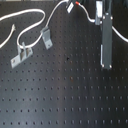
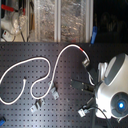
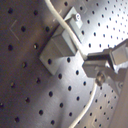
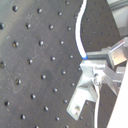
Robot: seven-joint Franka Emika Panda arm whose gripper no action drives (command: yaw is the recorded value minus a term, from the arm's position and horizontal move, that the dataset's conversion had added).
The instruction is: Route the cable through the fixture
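Cable (image 2: pixel 47 64) loops white across the black perforated board (image 2: pixel 65 107), upper left to upper middle of the second exterior view, its red band (image 2: pixel 81 50) near the top centre. In the first exterior view the arm (image 1: pixel 106 35) hangs upright at the upper right, its gripper (image 1: pixel 105 64) low over the board. Both wrist views show the jaws clamped on the cable (image 3: pixel 75 42), just beside a grey metal fixture (image 3: pixel 60 42). Two more fixtures (image 1: pixel 46 36) stand at the first exterior view's left, one (image 1: pixel 21 55) lower. The board lies open across the lower half of the first exterior view. No writing is legible.
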